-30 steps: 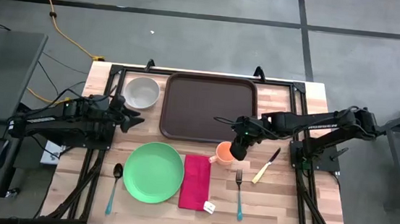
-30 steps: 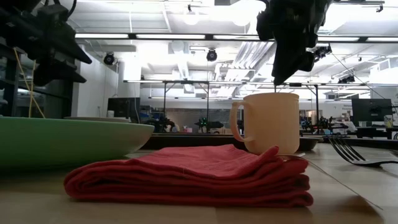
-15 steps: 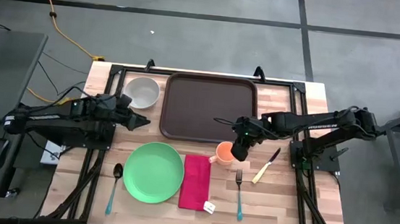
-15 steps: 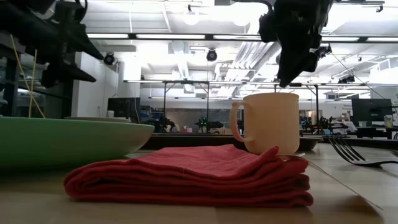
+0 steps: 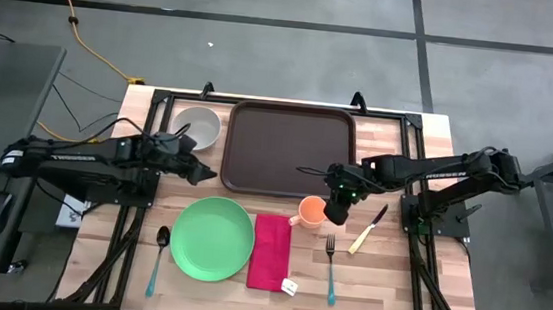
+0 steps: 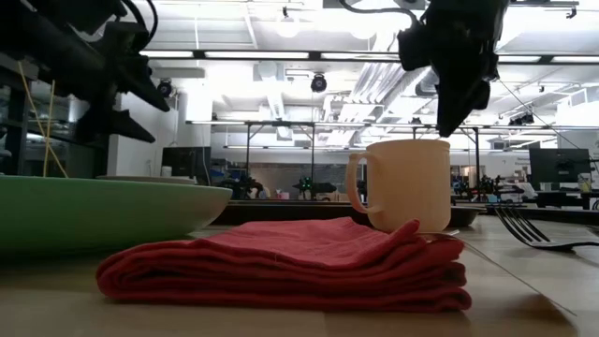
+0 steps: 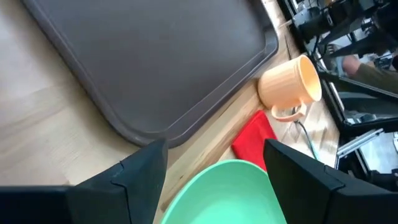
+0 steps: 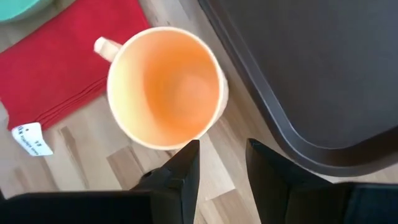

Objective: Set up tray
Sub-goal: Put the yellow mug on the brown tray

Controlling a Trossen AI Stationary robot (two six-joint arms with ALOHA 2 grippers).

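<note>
Above the orange mug, just beside the tray at the table's far middle, the right gripper hangs with fingers parted and empty and should probably straddle the rim squarely, while the left gripper, also open, hovers by the tray's near-left corner.

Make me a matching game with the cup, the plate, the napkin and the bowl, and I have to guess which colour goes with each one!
Things:
1. cup
2. plate
3. napkin
4. bowl

Colours:
A. red
B. white
C. orange
D. green

Right pairs: 1-C, 2-D, 3-A, 4-B
</note>
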